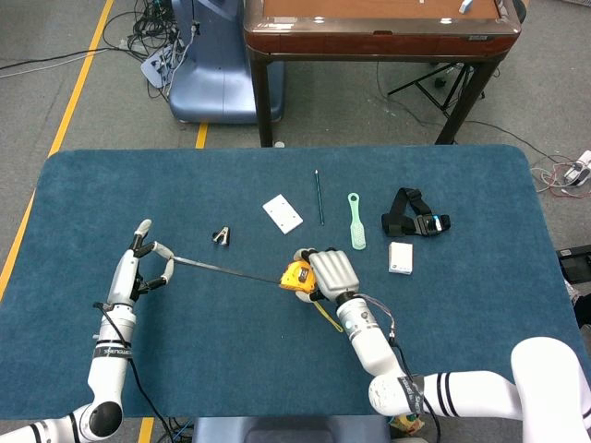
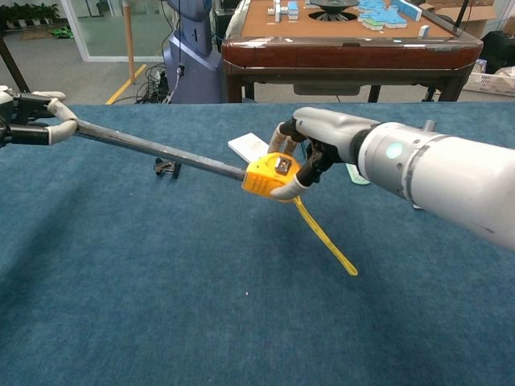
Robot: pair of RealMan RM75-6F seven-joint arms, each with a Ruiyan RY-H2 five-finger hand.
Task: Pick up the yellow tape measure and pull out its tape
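**Colours on the blue tabletop**

The tabletop point(image 1: 443, 323) is deep teal-blue, felt-like. The tape measure point(image 1: 297, 275) in the right hand's point(image 1: 334, 273) pale grey fingers point(image 2: 283, 190) is yellow-orange, its tape point(image 1: 226, 269) dark grey, its strap point(image 2: 324, 237) yellow. Beyond those fingers lie a mint-green brush point(image 1: 355, 221), a white card point(image 1: 283, 213), a black strap point(image 1: 414, 218) and a dark pen point(image 1: 319, 197).
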